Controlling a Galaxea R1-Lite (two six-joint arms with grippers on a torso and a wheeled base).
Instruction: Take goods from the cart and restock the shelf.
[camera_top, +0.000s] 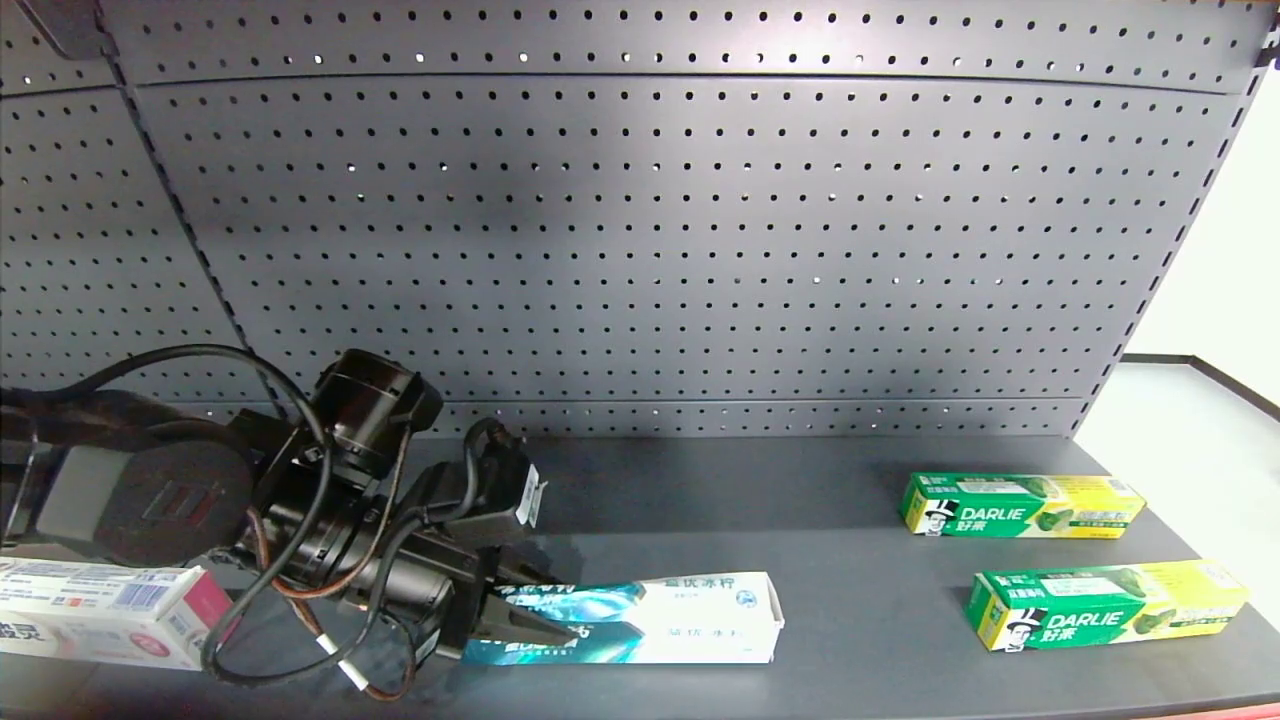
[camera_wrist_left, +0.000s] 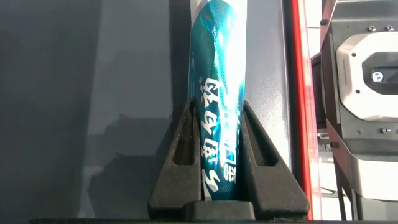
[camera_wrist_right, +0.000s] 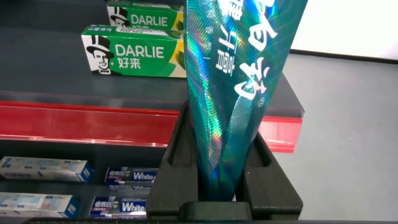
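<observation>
At the far left of the shelf (camera_top: 860, 610) lies a pink-and-white box (camera_top: 100, 610). Beside it, the left gripper (camera_top: 550, 608) clamps one end of a teal-and-white toothpaste box (camera_top: 690, 620) lying flat near the front edge. Two green toothpaste boxes (camera_top: 1020, 503) sit well apart to the right. The right gripper (camera_wrist_right: 224, 124) grasps a shiny teal box (camera_wrist_right: 239, 68) before the shelf's red edge (camera_wrist_right: 81, 121).
</observation>
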